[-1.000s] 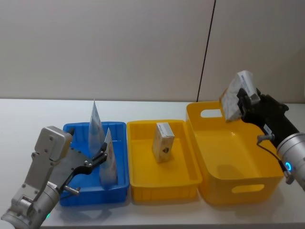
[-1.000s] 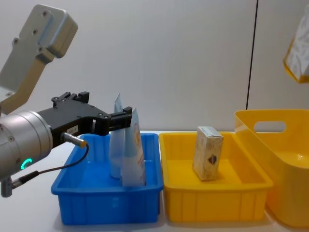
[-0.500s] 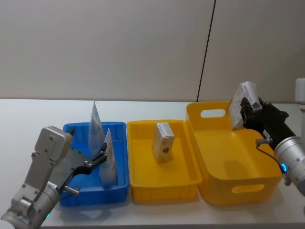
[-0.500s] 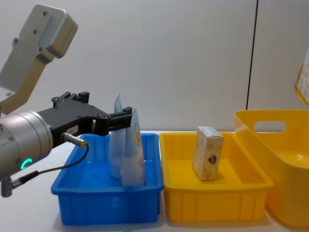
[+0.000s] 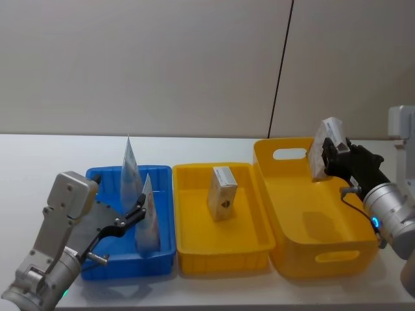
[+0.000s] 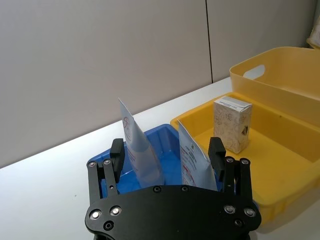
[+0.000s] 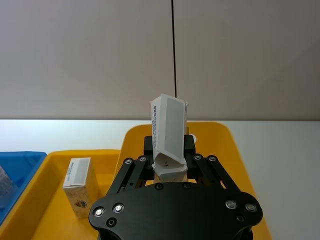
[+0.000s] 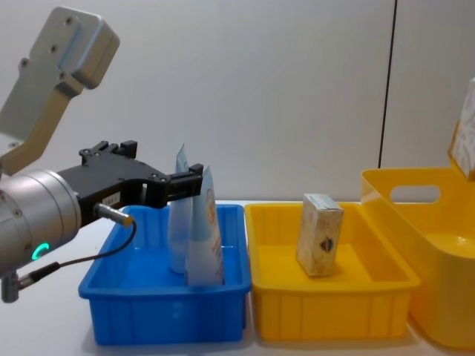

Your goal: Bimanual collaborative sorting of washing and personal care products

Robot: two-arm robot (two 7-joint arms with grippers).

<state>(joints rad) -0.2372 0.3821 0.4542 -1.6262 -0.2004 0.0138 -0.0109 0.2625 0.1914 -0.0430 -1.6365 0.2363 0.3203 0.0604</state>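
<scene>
Two white squeeze tubes stand upright in the blue tray [image 5: 104, 173], one at the back [image 5: 129, 168] and one in front [image 5: 148, 220]. My left gripper [image 5: 137, 210] hovers open at the tray's near left, fingers [image 6: 117, 155] level with the tubes' upper parts and touching neither. A cream box [image 5: 222, 193] with a dark emblem stands in the yellow tray [image 5: 224, 256]. My right gripper [image 5: 326, 157] is shut on a second cream box [image 5: 321, 146], held tilted above the far right of the yellow basket [image 5: 324, 249]; that box [image 7: 169, 131] juts up between the fingers.
The three containers stand side by side on a white table [image 5: 45, 155]: blue tray left, yellow tray middle, handled basket right. A grey wall with a dark vertical seam [image 5: 280, 71] rises behind. Open tabletop lies left of the blue tray.
My right gripper has come down with its box toward the basket's far rim. The left gripper, the tubes and the box in the yellow tray have not moved.
</scene>
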